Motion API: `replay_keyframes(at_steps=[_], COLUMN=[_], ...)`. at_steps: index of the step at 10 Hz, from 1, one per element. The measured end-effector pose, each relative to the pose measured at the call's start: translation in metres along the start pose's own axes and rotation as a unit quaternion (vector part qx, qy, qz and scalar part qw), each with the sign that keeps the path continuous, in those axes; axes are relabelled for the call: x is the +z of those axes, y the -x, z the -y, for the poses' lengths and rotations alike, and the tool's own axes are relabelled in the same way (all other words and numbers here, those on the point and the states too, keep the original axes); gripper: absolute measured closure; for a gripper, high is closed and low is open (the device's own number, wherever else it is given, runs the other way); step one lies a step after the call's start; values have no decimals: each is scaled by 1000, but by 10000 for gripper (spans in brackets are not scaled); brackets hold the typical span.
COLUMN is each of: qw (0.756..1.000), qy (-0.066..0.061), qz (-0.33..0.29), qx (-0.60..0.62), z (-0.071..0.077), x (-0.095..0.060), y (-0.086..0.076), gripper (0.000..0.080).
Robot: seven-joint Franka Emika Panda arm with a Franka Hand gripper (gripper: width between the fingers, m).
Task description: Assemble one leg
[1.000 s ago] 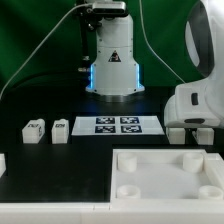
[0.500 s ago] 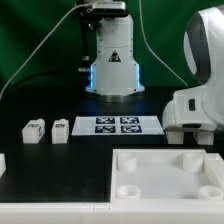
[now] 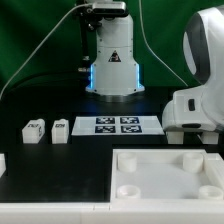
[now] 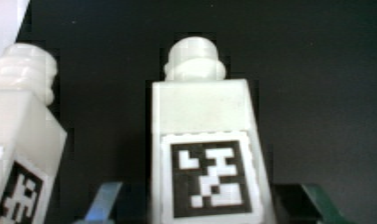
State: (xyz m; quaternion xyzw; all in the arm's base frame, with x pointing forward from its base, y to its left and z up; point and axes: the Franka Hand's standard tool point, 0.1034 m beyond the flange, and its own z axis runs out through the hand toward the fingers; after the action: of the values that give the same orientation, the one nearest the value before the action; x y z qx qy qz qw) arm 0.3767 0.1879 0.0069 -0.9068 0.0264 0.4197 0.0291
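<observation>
Gripper [image 4: 203, 203] closed on leg, fingers against both sides, no gaps visible; second leg [image 4: 20, 105] just beside

leg [image 3: 34, 130] beside another leg [image 3: 60, 130] | marker board [image 3: 118, 124] behind | tray [image 3: 155, 175] nearest camera

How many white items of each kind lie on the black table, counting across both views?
Small white plastic block-like legs with square tags: 4
Large white square tray-like part: 1
Thin flat white marker board: 1
Total: 6
</observation>
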Motion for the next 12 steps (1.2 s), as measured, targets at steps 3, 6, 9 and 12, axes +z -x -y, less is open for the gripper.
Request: replay_keyframes(at_steps=[3,6,9,12], qw=[1000,1000,999,985], qy=[0,0,4,-17], qz=[0,0,-35,-167], qx=[0,0,-38,-50], z=[0,0,-15,-38], x=[0,0,-59,-138], y=[0,0,6,30], gripper=[508,508,507,507])
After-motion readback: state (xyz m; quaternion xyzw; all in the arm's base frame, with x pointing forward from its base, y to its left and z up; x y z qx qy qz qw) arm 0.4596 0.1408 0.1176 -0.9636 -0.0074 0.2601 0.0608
